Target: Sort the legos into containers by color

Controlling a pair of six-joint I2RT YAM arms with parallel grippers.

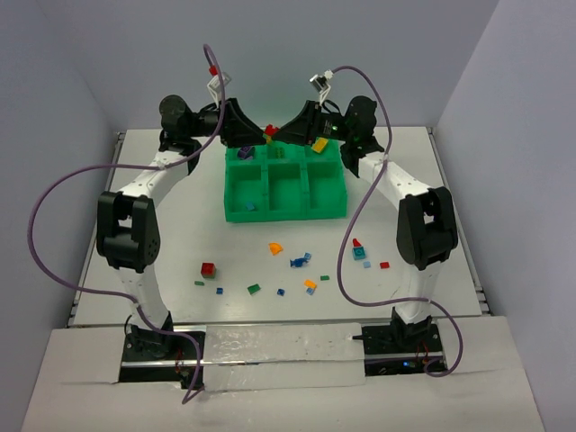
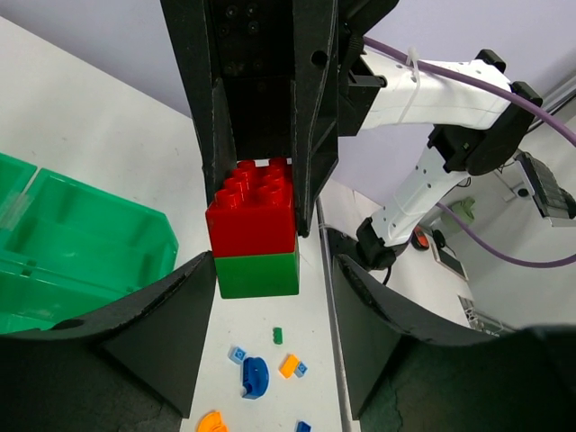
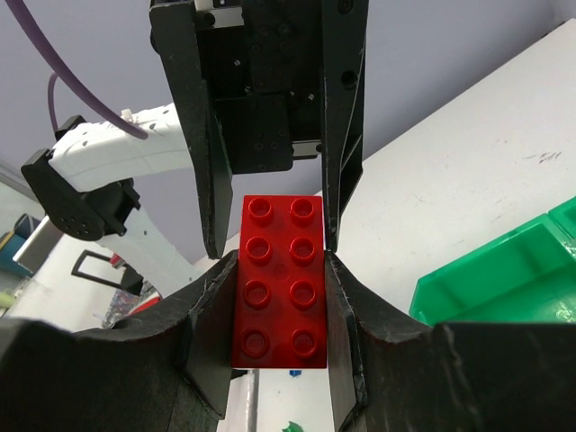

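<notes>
The left end effector [image 2: 270,256] hangs in the air by the far edge of the green tray [image 1: 283,214]. Its jaws are apart and flank a green brick [image 2: 258,274], with a gap on each side. On the green brick sits a red brick [image 3: 279,288] with eight studs, in two rows of four. The right end effector [image 3: 281,259] is clamped on the long sides of the red brick. The tray has six compartments, in two rows of three. One purple piece [image 1: 245,153] lies in the far left compartment and one blue piece [image 1: 251,206] in the near left. About a dozen small legos [image 1: 275,247] lie scattered on the table [image 1: 225,247] in front of the tray.
</notes>
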